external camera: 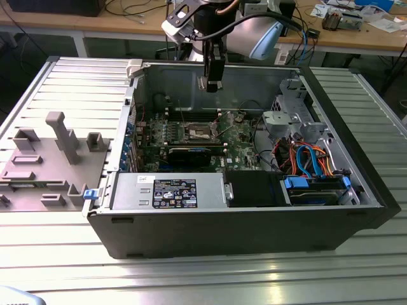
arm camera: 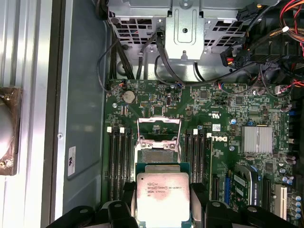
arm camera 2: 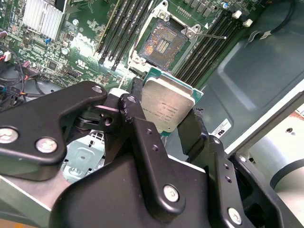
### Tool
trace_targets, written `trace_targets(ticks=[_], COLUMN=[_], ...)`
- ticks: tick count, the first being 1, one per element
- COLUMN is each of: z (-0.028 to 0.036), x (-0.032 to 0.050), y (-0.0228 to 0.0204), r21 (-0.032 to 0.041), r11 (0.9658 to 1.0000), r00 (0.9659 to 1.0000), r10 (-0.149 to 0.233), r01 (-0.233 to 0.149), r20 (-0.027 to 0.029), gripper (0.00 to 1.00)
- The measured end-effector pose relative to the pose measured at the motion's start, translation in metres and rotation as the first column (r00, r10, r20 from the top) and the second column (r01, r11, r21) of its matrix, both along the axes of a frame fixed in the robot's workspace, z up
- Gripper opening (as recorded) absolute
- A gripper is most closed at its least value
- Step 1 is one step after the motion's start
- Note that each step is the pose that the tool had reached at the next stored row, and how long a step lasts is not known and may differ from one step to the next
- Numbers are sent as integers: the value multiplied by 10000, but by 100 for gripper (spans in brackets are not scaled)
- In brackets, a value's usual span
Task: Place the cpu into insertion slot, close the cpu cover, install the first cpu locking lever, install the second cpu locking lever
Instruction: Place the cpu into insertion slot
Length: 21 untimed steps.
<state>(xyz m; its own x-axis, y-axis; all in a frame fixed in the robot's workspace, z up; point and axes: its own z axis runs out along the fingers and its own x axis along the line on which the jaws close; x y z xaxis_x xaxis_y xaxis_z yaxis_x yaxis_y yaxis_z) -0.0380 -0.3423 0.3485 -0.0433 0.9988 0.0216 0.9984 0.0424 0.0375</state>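
Hand (arm camera 2: 167, 111) clamped, aimed straight down

The small square silvery-grey metal cpu (arm camera 2: 167, 107) is edged green; the square silver-rimmed insertion slot (arm camera 2: 164, 45) is dark with a coppery sheen at centre; the flat green motherboard (arm camera: 228, 118) bears long black slots (arm camera: 116, 161).

In the first wrist view the chip (arm camera: 163, 197) covers part of the socket (arm camera: 158, 154); the picture's edge cuts the chip.
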Motion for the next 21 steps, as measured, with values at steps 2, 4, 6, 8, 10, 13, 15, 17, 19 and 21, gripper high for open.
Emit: trace_targets(ticks=[2,4,6,8,10,13,15,17,19,21], z=[-5,-8,-12,-16,-20,-27,-31,-37,-44,-52], x=[0,0,0,0,0,0,0,0,0,0], y=[0,0,0,0,-1,-1,-1,-1,-1,-2], r21=[1,0,0,0,0,0,-1,-1,-1,0], r11=[10000,10000,10000,10000,10000,10000,10000,10000,10000,10000], r00=[10000,10000,10000,10000,10000,10000,10000,10000,10000,10000], r10=[-1,-1,0,-1,-1,-1,-1,0,-1,-1], r01=[1,1,0,1,1,1,1,0,1,1], r20=[0,0,0,-1,0,0,0,0,0,0], gripper=[55,55,55,55,55,55,55,55,55,55])
